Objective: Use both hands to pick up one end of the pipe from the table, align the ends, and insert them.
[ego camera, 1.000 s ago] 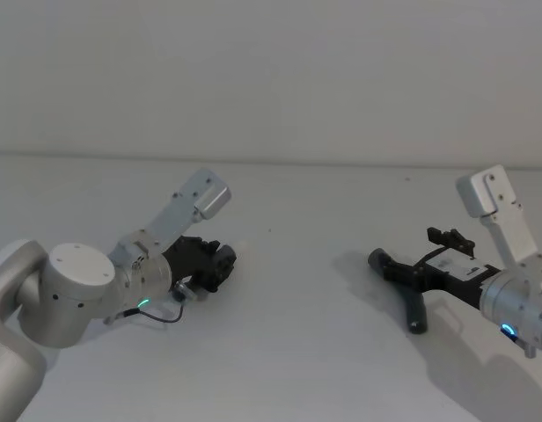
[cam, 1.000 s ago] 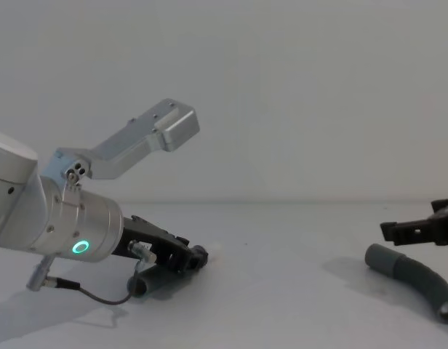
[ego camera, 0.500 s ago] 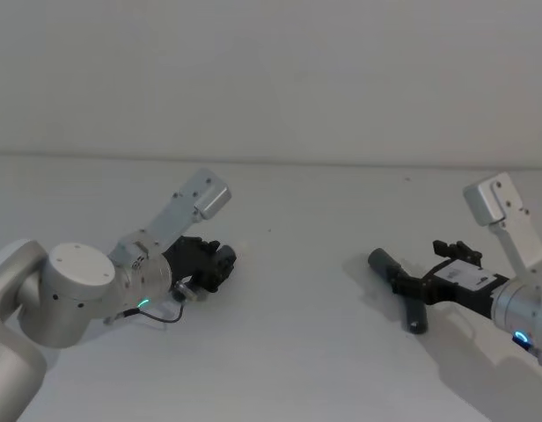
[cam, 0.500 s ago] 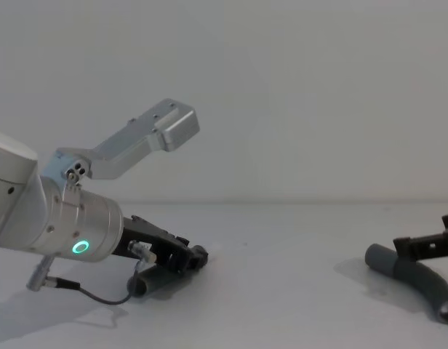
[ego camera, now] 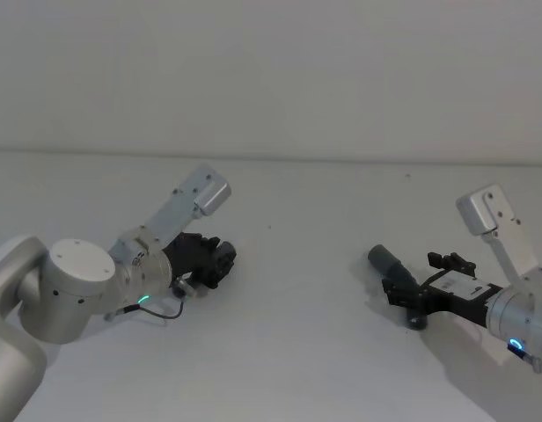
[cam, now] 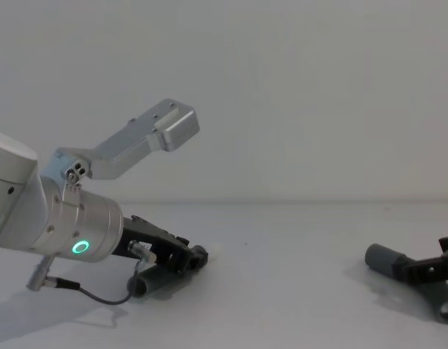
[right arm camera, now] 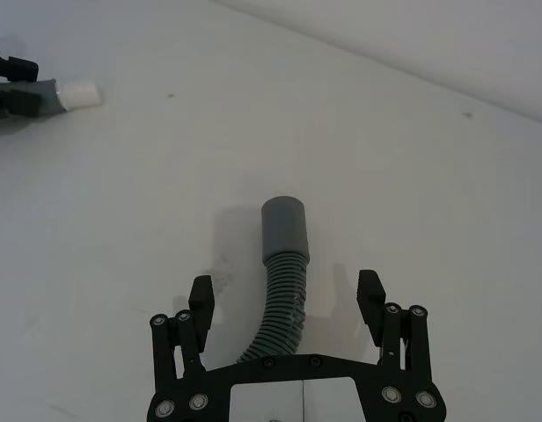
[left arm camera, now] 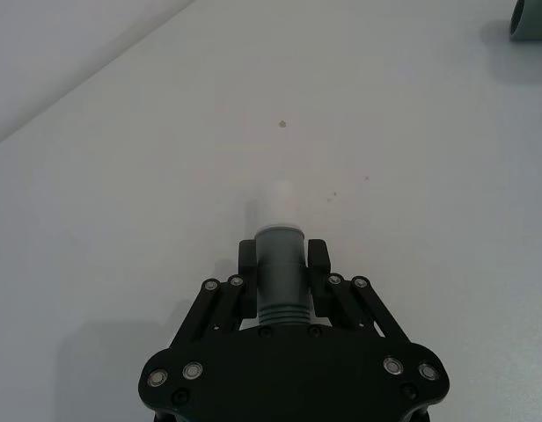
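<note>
On my left, closest in, the silver wrist [cam: 71, 233] with its green ring light [cam: 80, 248] sits low over the table [ego camera: 297, 360], and a thin grey cable [cam: 100, 297] loops beneath it. Just ahead of it, the left gripper [left arm camera: 282, 259] has its fingers [left arm camera: 246, 262] clamped on the grey cuff [left arm camera: 280, 242] of the shorter hose piece [cam: 155, 280]. The white tip [left arm camera: 277, 204] pokes out past the fingers, pointing away from me. The piece hangs close to the table; I cannot tell whether it touches.

On my right, the right gripper [right arm camera: 286, 286] is down at the table with its fingers [right arm camera: 370, 294] spread wide apart. They straddle the ribbed middle of the longer hose piece [right arm camera: 280, 327] with a gap on each side. That piece lies on the table, and its smooth end cuff [right arm camera: 284, 227] reaches out beyond the fingertips.

The two pieces are well apart, one on each side of the table.
</note>
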`<action>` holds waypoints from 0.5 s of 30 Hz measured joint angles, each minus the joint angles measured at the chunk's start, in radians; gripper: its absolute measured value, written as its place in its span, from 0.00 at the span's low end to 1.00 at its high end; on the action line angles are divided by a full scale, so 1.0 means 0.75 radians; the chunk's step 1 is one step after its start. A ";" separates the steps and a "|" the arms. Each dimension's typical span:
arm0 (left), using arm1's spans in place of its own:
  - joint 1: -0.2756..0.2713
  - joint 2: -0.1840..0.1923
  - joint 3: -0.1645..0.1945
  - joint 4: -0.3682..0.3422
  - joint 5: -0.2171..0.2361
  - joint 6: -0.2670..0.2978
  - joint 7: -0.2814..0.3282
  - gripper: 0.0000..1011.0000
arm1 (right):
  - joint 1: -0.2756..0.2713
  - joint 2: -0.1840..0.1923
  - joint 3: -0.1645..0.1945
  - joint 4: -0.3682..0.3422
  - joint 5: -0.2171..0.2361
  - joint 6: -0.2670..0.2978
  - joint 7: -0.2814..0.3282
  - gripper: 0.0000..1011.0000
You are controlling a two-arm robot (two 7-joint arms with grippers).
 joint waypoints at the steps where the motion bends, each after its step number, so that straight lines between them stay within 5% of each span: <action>1: 0.000 0.000 0.000 0.000 0.000 0.000 0.000 0.33 | 0.000 -0.003 0.001 0.005 0.001 -0.001 -0.001 0.99; 15: 0.000 0.000 0.000 0.000 0.000 0.000 0.000 0.33 | 0.000 -0.027 0.019 0.030 0.030 0.021 -0.015 0.99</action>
